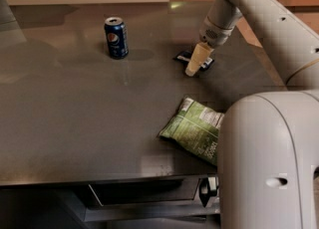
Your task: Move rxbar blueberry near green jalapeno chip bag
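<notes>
The rxbar blueberry (182,57), a small flat dark wrapper, lies on the grey table at the back right, partly hidden behind the gripper. The gripper (193,64) hangs from the pale arm directly over the bar, its tan fingers pointing down with the tips at the bar's front edge. The green jalapeno chip bag (193,129) lies flat at the front right of the table, well in front of the bar; its right part is hidden by the robot's large pale body.
An upright blue Pepsi can (116,37) stands at the back left of centre. The grey table (75,113) has its front edge low in view, with a shelf under it. The robot's pale body (269,163) fills the lower right corner.
</notes>
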You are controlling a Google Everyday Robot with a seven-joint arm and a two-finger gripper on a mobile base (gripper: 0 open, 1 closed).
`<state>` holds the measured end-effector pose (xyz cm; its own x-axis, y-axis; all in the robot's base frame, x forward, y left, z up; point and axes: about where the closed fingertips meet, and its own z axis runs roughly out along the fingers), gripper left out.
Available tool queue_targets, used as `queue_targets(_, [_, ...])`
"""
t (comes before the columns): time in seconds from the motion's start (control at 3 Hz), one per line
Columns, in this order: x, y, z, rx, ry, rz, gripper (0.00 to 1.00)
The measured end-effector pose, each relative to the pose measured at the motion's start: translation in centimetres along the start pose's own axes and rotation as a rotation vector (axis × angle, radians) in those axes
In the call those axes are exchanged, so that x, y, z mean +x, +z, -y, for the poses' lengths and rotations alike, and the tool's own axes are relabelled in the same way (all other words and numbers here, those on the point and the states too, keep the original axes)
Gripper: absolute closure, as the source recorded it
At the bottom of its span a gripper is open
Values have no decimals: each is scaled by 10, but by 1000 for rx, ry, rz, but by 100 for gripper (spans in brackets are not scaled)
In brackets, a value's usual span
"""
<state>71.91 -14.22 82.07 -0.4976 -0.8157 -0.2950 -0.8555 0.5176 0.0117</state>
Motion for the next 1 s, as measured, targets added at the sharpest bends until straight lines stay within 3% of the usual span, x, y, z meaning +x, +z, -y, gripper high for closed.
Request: queue_targets(1.0, [-3,-7,-1,-4,-3,4,87])
